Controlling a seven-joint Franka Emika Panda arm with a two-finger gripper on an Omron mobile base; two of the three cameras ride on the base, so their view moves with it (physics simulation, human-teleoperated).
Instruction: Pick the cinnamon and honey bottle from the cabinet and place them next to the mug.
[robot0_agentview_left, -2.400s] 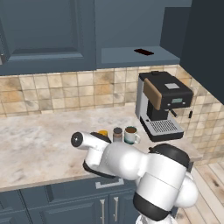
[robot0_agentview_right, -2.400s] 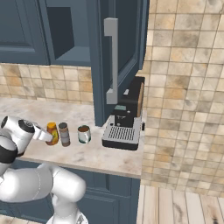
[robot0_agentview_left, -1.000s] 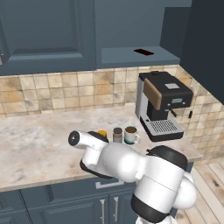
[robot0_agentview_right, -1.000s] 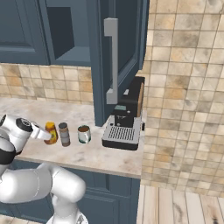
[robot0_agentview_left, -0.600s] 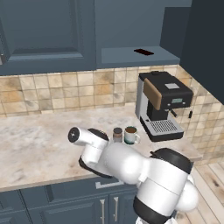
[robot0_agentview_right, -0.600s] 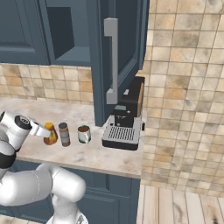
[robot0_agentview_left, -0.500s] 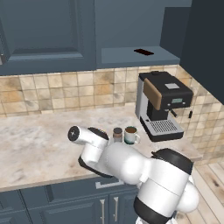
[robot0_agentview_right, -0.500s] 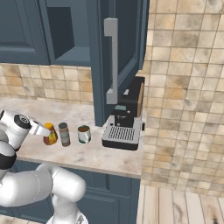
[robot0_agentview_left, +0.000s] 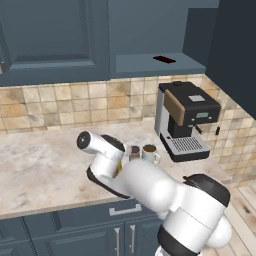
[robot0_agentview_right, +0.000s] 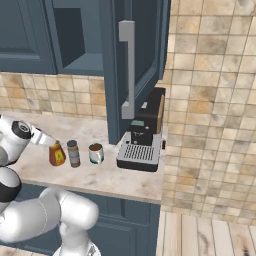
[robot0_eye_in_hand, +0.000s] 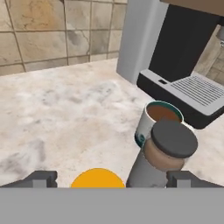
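Note:
The honey bottle, the cinnamon and the mug stand in a row on the counter, left of the coffee machine. My gripper hangs open just above and left of the honey bottle's top, touching nothing. In the hand view, the bottle's orange top sits low between my spread fingertips, with gaps on both sides of it. The grey-capped cinnamon stands right of it, in front of the mug. In the left base view, the arm hides the honey bottle; the cinnamon and mug show. The cabinet niche is above.
A black and brown coffee machine stands right of the mug. The open cabinet door with its grey handle hangs over it. A small dark flat object lies on the niche shelf. Marble counter stretches left of the bottles.
My hand has lifted up and to the left, away from the honey bottle, and the jaws have opened slightly wider. The bottle stays standing on the counter beside the cinnamon.

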